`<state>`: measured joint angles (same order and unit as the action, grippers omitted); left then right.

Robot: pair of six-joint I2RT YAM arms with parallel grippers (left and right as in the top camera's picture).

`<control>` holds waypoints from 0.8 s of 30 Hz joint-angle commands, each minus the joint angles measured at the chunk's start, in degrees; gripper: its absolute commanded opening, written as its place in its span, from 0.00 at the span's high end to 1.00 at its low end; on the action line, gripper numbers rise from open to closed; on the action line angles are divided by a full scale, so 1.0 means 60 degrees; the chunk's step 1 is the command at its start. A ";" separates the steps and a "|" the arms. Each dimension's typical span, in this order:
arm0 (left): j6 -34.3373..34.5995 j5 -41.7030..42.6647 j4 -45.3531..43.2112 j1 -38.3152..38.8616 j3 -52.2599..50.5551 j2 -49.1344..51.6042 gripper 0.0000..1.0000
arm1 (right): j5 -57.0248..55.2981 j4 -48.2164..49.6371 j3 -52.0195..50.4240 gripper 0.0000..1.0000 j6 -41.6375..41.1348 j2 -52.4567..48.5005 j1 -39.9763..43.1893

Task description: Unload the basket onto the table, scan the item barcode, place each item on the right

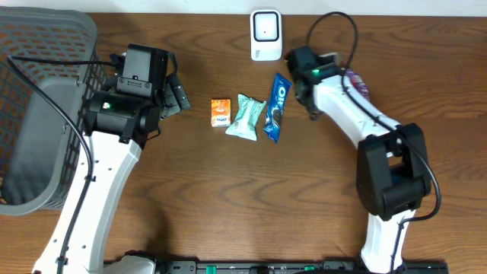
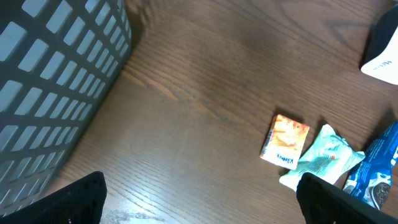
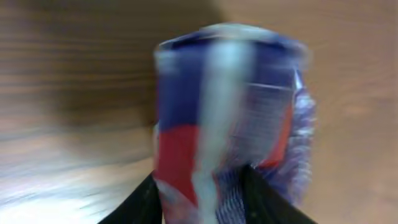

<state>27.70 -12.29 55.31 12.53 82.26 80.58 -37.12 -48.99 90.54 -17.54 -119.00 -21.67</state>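
A blue, red and white snack packet (image 3: 230,106) fills the gap between my right gripper's (image 3: 202,186) fingers, which stand partly apart against its two sides; the whole wrist view is blurred. From overhead a bit of that packet (image 1: 358,81) shows beside the right arm, to the right of the white scanner (image 1: 265,34) at the table's back edge. No barcode can be made out. My left gripper (image 1: 176,93) hovers open and empty left of the items, its gap (image 2: 199,202) over bare wood.
An orange box (image 1: 221,112), a mint-green packet (image 1: 246,116) and a blue Oreo pack (image 1: 277,106) lie in a row mid-table. A grey mesh basket (image 1: 38,114) stands at the far left. The scanner's corner (image 2: 382,62) shows in the left wrist view.
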 commanded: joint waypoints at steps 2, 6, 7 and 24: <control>0.0113 -0.0022 0.0025 -0.0026 0.0007 0.0029 0.02 | 0.2852 -0.0481 0.1497 0.60 -0.0058 -0.0109 0.0029; 0.0113 -0.0022 0.0025 -0.0026 0.0007 0.0029 0.02 | 0.4226 -0.1643 0.3541 0.44 0.0248 -0.0106 0.0699; 0.0113 -0.0022 0.0025 -0.0026 0.0007 0.0029 0.02 | 0.4411 -0.1942 0.3916 0.41 0.0419 -0.0106 0.0900; 0.0113 -0.0022 0.0025 -0.0026 0.0007 0.0029 0.02 | 1.0357 -0.2594 0.2779 0.18 0.3016 -0.0237 0.4929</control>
<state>27.73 -12.29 55.31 12.53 82.26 80.58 9.02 -66.89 111.77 -4.60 -119.61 4.99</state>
